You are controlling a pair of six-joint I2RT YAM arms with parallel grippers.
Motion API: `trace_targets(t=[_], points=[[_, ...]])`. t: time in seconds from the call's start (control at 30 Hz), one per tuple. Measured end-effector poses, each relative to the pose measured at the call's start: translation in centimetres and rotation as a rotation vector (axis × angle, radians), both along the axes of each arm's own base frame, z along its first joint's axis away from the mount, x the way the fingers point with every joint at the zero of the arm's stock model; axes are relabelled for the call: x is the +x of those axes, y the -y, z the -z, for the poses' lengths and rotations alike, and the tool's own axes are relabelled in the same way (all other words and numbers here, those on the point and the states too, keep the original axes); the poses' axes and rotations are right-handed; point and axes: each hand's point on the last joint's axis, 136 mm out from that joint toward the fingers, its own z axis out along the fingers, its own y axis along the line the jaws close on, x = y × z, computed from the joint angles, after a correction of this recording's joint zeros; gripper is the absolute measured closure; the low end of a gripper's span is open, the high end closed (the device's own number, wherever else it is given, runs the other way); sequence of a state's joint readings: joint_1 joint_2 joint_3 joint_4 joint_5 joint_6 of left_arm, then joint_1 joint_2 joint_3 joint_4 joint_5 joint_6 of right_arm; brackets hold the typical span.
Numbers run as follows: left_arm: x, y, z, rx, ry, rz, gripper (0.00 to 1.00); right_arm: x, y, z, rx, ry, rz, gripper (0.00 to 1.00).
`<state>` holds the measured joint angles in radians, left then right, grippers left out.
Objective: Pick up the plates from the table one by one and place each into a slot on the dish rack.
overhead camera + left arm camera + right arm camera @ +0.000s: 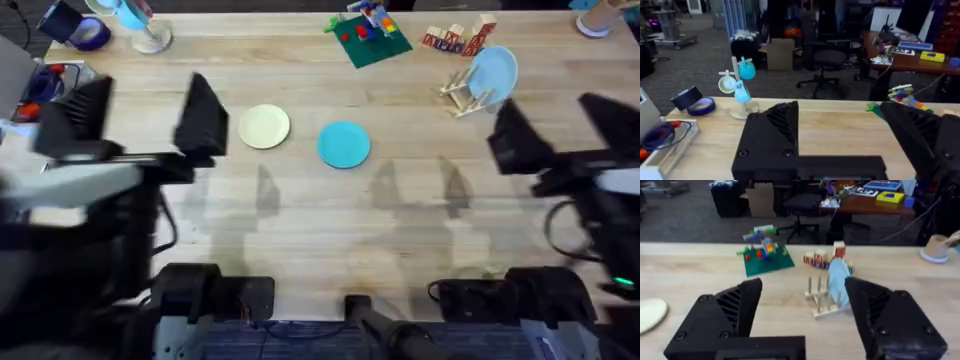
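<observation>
On the table (300,220), two plates (264,127) between wide-open tools.

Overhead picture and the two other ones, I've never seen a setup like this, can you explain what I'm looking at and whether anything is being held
Two robot arms work at a wooden table. The overhead view looks down from above their bases. The other two pictures come from cameras on each wrist, with that arm's own black fingers at the bottom edge. The left gripper and right gripper are both open and hold nothing. On the table lie a cream-yellow plate and a teal-blue plate, flat and apart. Toward the right stands a small wooden dish rack with a light blue plate already upright in it. Behind sit coloured blocks and a green toy board.
</observation>
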<state>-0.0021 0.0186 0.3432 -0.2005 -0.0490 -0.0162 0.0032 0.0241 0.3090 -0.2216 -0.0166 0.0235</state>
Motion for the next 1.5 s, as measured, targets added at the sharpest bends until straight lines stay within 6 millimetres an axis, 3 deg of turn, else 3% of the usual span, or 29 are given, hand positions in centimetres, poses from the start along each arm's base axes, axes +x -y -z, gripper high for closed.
trace_targets(t=[0.13, 0.27, 0.53, 0.7, 0.77, 1.0, 1.2, 1.43, 1.47, 1.5], points=[[-1.2, 0.0, -4.7, -0.003, -0.008, 0.0, 0.006, -1.4, 0.0, -3.6, 0.003, -0.035, 0.0, 0.005], [-1.4, 0.0, -8.1, -0.003, -0.102, -0.001, 0.007, -1.9, 0.0, -6.4, 0.003, -0.101, -0.001, 0.005], [0.0, 0.0, -12.4, -0.003, -0.362, -0.001, 0.008, -1.7, -0.1, -10.2, 0.012, -0.269, -0.004, 0.005], [1.7, 0.0, -12.9, -0.02, -0.526, -0.003, 0.007, -0.7, -0.1, -12.4, 0.021, -0.347, -0.003, 0.005], [3.6, 0.1, -13.1, -0.026, -0.611, 0.002, 0.008, 0.5, -0.1, -12.9, 0.022, -0.431, -0.001, 0.005], [6.1, 0.6, -11.9, -0.037, -0.742, 0.028, 0.007, 2.6, -0.4, -11.6, 0.026, -0.599, -0.015, 0.006], [6.8, 0.8, -10.2, -0.04, -0.831, 0.034, 0.007, 4.4, -1.2, -10.4, 0.044, -0.709, -0.056, 0.006], [7.2, 0.9, -10.0, -0.043, -0.841, 0.042, 0.007, 5.6, -1.4, -9.4, 0.05, -0.759, -0.068, 0.005], [7.2, 0.9, -10.0, -0.047, -0.84, 0.042, 0.037, 5.6, -1.4, -9.4, 0.051, -0.758, -0.068, 0.005], [7.1, 0.9, -10.0, -0.05, -0.841, 0.042, 0.206, 5.7, -1.4, -9.5, 0.051, -0.754, -0.068, 0.005]])
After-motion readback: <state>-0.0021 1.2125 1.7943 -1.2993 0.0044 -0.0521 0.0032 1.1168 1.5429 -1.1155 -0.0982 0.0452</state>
